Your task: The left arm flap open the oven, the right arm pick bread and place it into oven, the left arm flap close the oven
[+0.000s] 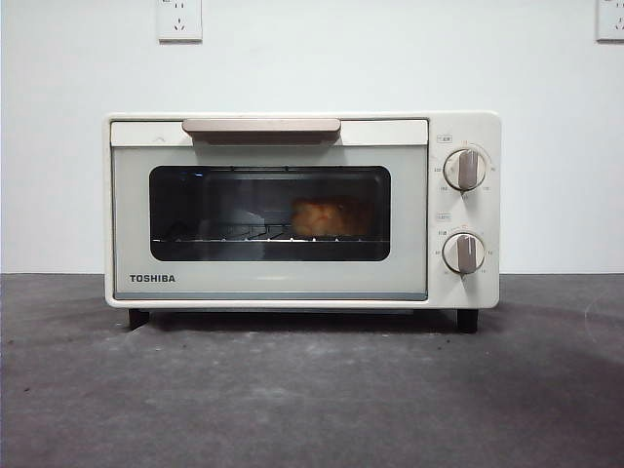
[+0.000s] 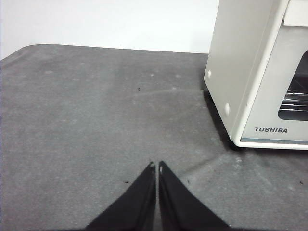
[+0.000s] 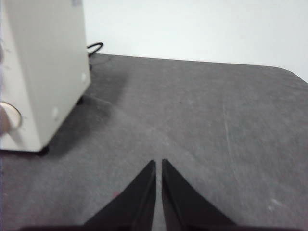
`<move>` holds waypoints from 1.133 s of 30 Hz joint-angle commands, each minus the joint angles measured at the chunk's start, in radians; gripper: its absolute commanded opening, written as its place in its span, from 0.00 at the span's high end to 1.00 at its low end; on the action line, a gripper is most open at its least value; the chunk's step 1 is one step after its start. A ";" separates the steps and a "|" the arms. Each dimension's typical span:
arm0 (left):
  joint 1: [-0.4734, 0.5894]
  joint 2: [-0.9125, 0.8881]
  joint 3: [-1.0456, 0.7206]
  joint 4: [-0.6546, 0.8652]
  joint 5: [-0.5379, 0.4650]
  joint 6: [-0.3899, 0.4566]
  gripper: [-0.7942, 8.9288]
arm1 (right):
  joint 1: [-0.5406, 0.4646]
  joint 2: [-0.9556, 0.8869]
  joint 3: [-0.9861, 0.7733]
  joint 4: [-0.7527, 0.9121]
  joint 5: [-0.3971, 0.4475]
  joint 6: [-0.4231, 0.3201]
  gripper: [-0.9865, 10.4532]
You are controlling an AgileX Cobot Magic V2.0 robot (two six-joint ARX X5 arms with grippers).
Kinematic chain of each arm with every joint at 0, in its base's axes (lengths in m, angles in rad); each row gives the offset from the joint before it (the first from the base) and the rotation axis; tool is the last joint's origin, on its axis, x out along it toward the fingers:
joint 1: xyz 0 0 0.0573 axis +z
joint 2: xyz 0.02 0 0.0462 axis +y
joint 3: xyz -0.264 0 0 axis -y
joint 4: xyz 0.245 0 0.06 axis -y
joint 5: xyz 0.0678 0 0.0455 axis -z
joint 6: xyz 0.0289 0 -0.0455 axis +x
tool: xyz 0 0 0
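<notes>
The left gripper is hovering with its jaws pressed together over bare grey table, well apart from the TOSHIBA toaster oven, whose plain side wall only the left wrist view is showing. In the front view the oven is sitting mid-table with its door closed, and the bread is lying on the wire rack behind the dark glass, right of centre. The right gripper is hanging with jaws together over open table, clear of the oven's other side, where a black cable is trailing behind.

The bread is dimmed behind the oven door's dark glass; knob markings cannot be read.
</notes>
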 commanded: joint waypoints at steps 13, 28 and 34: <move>0.001 -0.002 -0.020 -0.006 -0.002 0.009 0.90 | -0.002 -0.045 -0.024 -0.063 0.031 0.003 0.90; 0.001 -0.002 -0.020 -0.006 -0.002 0.009 0.90 | -0.002 -0.045 -0.024 -0.045 0.032 0.003 0.90; 0.001 -0.002 -0.020 -0.006 -0.002 0.009 0.90 | -0.002 -0.045 -0.024 -0.045 0.032 0.003 0.90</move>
